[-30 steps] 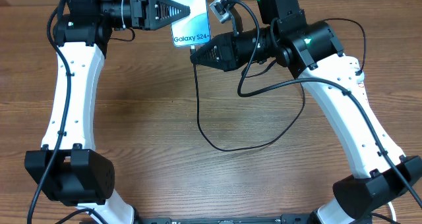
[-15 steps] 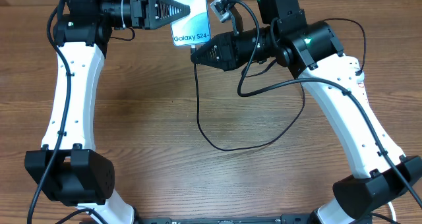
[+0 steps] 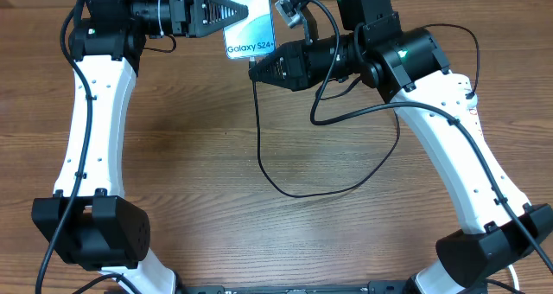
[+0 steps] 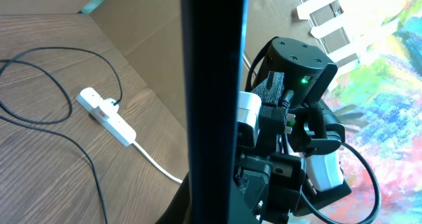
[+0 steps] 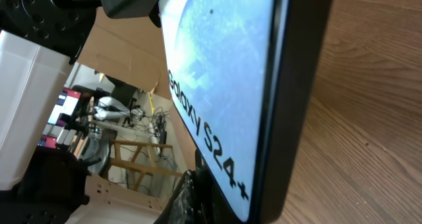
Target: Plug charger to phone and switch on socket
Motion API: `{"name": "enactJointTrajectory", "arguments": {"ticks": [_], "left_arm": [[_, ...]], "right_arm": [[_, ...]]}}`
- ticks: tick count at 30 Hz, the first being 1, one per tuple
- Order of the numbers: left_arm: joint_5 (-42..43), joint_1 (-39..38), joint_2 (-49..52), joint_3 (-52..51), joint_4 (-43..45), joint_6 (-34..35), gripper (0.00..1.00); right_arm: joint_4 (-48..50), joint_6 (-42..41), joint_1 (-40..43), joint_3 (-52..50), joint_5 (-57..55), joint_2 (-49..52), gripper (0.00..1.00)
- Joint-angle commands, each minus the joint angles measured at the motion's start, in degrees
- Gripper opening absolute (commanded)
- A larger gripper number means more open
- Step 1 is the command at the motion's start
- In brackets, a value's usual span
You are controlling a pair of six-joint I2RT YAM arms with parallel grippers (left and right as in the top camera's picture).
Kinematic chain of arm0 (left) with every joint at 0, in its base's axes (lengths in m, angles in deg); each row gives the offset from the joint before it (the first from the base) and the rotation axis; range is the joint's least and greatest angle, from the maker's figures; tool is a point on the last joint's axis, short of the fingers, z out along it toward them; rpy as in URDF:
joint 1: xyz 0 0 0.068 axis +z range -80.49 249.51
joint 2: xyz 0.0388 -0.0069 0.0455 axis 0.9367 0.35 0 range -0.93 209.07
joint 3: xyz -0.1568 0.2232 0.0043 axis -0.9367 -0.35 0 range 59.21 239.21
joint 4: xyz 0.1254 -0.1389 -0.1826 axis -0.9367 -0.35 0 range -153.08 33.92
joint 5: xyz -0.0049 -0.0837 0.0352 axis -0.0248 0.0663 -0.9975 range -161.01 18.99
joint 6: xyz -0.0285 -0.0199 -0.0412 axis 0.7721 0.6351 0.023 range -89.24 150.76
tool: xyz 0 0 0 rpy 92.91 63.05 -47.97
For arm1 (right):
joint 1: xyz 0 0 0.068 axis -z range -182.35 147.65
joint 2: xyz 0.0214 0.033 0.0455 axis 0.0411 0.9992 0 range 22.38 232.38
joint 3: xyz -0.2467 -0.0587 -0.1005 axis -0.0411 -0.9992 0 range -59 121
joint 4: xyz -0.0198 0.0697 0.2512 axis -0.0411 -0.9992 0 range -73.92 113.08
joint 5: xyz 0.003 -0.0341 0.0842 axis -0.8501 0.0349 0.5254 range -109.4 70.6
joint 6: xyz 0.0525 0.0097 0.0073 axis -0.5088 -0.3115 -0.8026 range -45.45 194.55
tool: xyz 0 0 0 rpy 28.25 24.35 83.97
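My left gripper (image 3: 232,14) is shut on the phone (image 3: 248,22) and holds it up at the back of the table, its lit screen reading "Galaxy S24+". The left wrist view shows the phone edge-on as a dark bar (image 4: 214,99). The screen fills the middle of the right wrist view (image 5: 224,72). My right gripper (image 3: 257,70) is shut on the charger's small plug tip, right at the phone's lower edge. The charger cable (image 3: 294,193) hangs down and loops over the table. The socket (image 4: 105,112) lies on the table with a white plug in it.
The socket's thick white cord (image 4: 155,166) runs off toward the table edge. More black cable (image 4: 39,59) curves on the wood beside the socket. A cardboard wall (image 4: 165,33) stands behind the table. Both arm bases (image 3: 91,233) sit at the front corners.
My right gripper is still at the phone's lower edge. The left gripper and phone have barely moved.
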Motion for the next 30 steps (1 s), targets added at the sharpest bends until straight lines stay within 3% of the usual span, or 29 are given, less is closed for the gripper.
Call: {"name": "enactJointTrajectory", "arguments": {"ticks": [1, 19, 26, 30], "left_arm": [[2.32, -0.44, -0.48, 0.26, 0.11, 0.04, 0.04], [2.27, -0.44, -0.48, 0.26, 0.22, -0.31, 0.04], [2.27, -0.17, -0.48, 0.26, 11.61, 12.07, 0.04], [2.27, -0.44, -0.48, 0.26, 12.07, 12.31, 0.04]], "right_arm": [[2.23, -0.96, 0.94, 1.44, 0.33, -1.44, 0.04], [2.16, -3.72, 2.27, 1.44, 1.88, -1.22, 0.04], [-1.27, -3.32, 2.16, 1.42, 1.88, -1.22, 0.04], [-0.17, -3.54, 2.16, 1.42, 2.56, -1.22, 0.04]]}}
